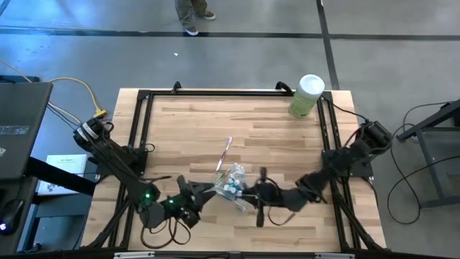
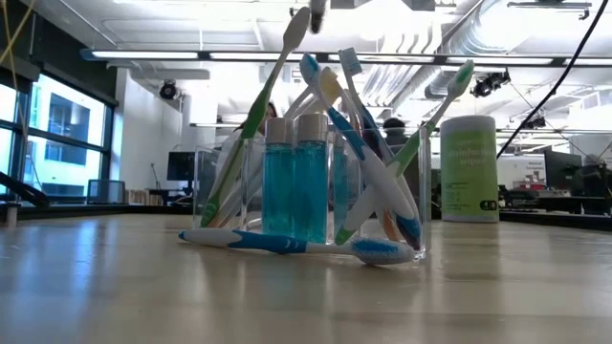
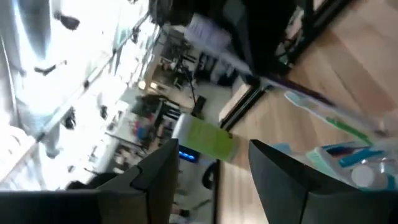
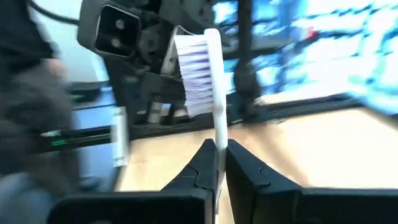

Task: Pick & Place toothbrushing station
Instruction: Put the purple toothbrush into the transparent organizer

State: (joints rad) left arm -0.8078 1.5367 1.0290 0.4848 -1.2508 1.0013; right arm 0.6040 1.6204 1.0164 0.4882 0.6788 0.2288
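The toothbrushing station (image 1: 233, 183) is a clear cup with two teal tubes with white caps (image 2: 296, 177) and several toothbrushes (image 2: 382, 182). It stands on the table near the front middle. One blue-and-white brush (image 2: 287, 243) lies on the table in front of it. My right gripper (image 1: 259, 196) is just right of the cup, shut on a white toothbrush (image 4: 208, 81). My left gripper (image 1: 198, 194) is open just left of the cup; its fingers (image 3: 280, 177) hold nothing. My right gripper pinches the white toothbrush's handle (image 4: 219, 152) between its two fingertips, below the bristled head (image 4: 198, 78). The fingers point level toward the table's left and lie across the handle. The handle's other end is outside the right wrist view.
A tall pale-green canister with a white lid (image 1: 307, 96) stands at the table's far right corner; it also shows in the low view (image 2: 469, 170). A black frame (image 1: 144, 97) runs along the table's edges. A person's feet (image 1: 194, 14) show beyond the far edge.
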